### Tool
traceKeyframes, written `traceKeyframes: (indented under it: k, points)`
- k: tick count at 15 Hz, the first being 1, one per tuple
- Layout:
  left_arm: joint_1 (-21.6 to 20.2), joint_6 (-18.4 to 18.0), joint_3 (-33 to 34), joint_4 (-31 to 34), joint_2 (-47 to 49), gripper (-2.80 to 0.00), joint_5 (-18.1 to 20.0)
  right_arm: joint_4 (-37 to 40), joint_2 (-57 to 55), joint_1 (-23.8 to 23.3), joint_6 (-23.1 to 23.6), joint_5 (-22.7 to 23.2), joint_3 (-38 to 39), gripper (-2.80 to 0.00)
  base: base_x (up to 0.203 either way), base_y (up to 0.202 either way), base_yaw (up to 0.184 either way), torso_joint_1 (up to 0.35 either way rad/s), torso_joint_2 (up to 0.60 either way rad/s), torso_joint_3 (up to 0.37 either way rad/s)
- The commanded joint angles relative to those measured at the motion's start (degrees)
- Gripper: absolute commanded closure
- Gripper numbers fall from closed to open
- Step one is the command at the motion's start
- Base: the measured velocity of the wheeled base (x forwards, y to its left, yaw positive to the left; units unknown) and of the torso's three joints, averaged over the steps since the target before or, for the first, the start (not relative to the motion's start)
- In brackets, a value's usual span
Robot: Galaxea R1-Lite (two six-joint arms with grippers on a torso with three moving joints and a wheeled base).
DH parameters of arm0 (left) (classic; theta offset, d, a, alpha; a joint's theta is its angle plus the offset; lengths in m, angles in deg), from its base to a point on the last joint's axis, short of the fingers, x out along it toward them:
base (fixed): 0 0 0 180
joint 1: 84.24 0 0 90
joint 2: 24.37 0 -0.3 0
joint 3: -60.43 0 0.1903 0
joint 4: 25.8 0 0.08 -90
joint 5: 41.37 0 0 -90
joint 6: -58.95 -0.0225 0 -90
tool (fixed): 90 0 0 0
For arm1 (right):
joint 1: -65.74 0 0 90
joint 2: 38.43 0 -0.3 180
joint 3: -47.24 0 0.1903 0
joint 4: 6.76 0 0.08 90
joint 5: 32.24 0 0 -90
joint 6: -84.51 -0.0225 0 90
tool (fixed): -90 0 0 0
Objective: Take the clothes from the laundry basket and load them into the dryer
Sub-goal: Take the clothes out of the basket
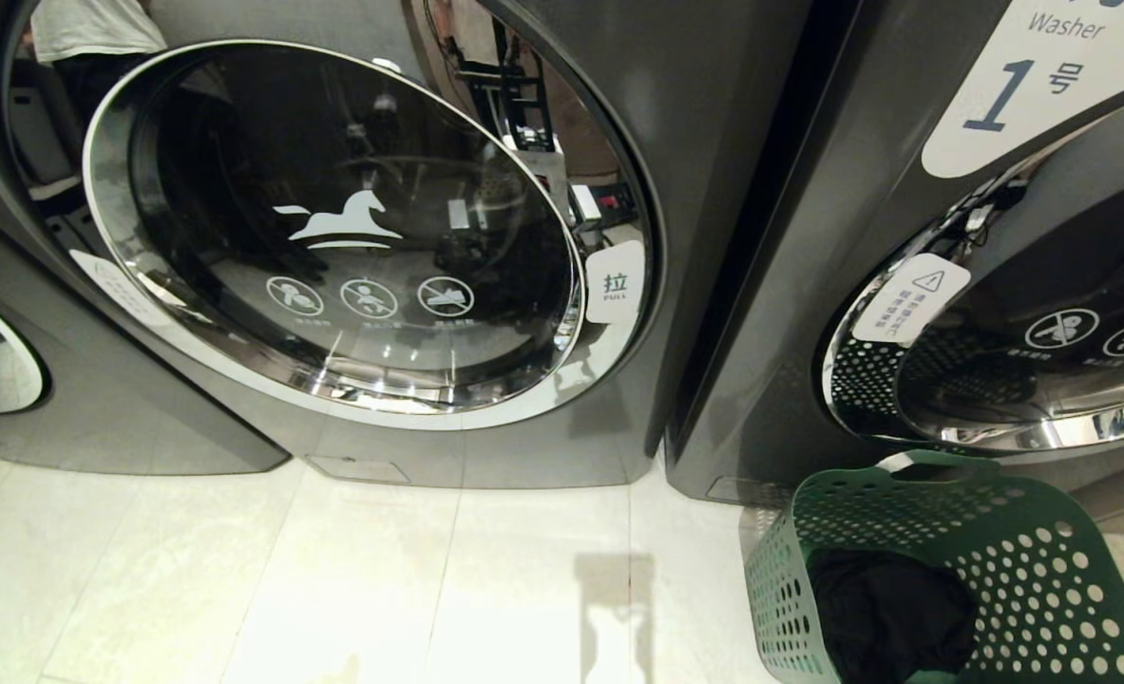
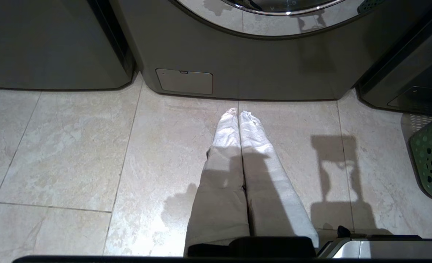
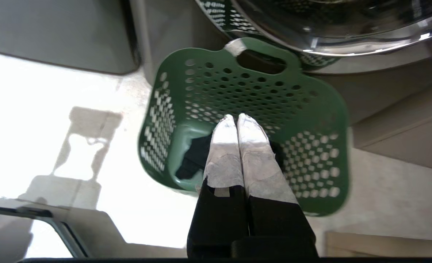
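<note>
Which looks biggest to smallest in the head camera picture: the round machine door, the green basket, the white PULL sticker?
1. The round door, by far the largest.
2. The green laundry basket, partly cut off by the picture's edge and nearer the camera, so its rank is apparent only.
3. The PULL sticker, smallest.

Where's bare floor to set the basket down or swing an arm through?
Open tile floor runs in front of the closed dryer door, left of the green laundry basket. The left gripper hangs over that patch. It is tight on the right: the basket sits against the washer and holds black clothes, with the right gripper above it.
</note>
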Motion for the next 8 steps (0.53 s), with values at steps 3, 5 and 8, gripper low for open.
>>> traceKeyframes:
  k: [3,5,8]
  points:
    - [0.0,0.0,0.1,0.0,-0.1,0.0,0.0,6.8,-18.2,-0.5,-0.9,-3.1,-13.3,0.0,0.0,0.0,0.0,0.0,0.0,0.0]
    - [0.0,0.0,0.1,0.0,-0.1,0.0,0.0,8.7,-33.1,-1.4,-5.4,-7.2,-17.2,0.0,0.0,0.0,0.0,0.0,0.0,0.0]
    - [0.0,0.0,0.1,0.0,-0.1,0.0,0.0,9.7,-55.3,-2.6,-17.2,-12.0,-20.1,0.0,0.0,0.0,0.0,0.0,0.0,0.0]
